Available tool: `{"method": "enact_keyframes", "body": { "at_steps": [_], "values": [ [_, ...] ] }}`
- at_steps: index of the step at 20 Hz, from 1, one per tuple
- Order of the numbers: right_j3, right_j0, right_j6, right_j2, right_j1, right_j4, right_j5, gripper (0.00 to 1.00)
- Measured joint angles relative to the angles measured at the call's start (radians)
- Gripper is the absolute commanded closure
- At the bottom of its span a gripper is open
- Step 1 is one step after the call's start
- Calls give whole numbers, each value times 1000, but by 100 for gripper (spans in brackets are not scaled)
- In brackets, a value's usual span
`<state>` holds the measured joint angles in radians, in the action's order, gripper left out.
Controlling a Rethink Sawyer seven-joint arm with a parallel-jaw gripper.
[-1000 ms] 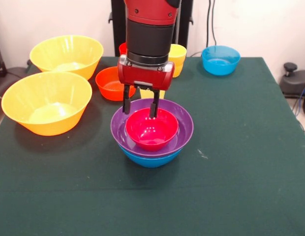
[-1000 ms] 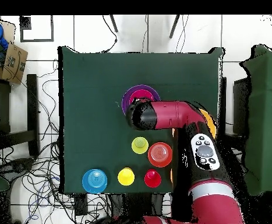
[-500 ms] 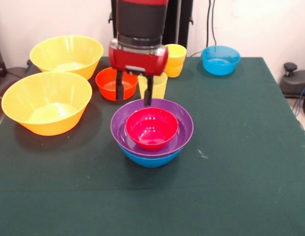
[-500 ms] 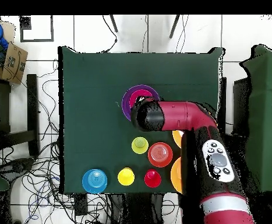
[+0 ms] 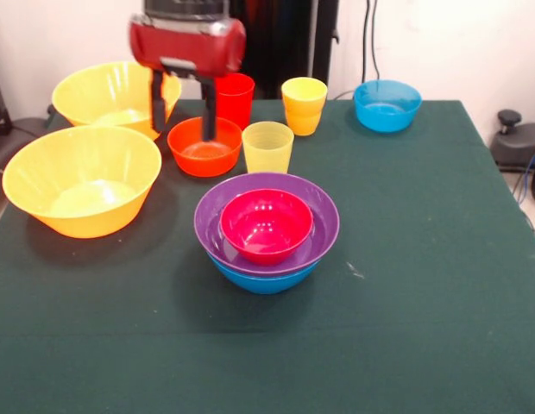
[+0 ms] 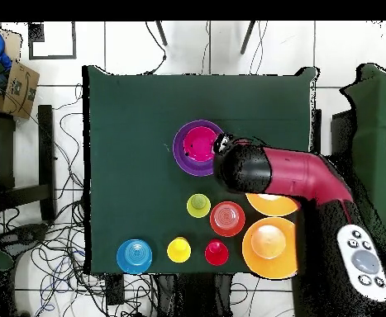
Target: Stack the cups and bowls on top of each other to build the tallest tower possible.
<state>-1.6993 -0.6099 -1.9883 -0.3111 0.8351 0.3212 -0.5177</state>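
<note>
Going left to right in the front view: the two large yellow-orange bowls (image 5: pixel 82 179) sit at about nine and ten o'clock of the worktop (image 5: pixel 423 285), the nearer one close to its left edge. Above the orange-red bowl (image 5: pixel 204 147) hangs the pincer (image 5: pixel 182 102), open and empty; a second ago it was down at the pink-red bowl (image 5: pixel 266 225), so it has let go, lifted and swung toward eleven o'clock. That bowl now rests nested in the tower (image 5: pixel 267 233), purple over blue, at the worktop's centre. By my reading this placement is finished and a large yellow-orange bowl is the likely next pick. Behind stand the pale yellow cup (image 5: pixel 267 147), the red cup (image 5: pixel 232 97) and the orange-yellow cups (image 5: pixel 304 105); the light-blue bowl (image 5: pixel 387 104) sits at one o'clock. The right half and six-o'clock strip lie bare.
</note>
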Motion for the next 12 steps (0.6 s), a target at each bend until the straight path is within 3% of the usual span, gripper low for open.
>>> {"method": "enact_keyframes", "body": {
  "at_steps": [7, 12],
  "values": [
    [-21, -107, 0, -57, 37, 1, -25, 0],
    [-39, -162, 0, -83, 34, 47, -24, 0]
  ]
}}
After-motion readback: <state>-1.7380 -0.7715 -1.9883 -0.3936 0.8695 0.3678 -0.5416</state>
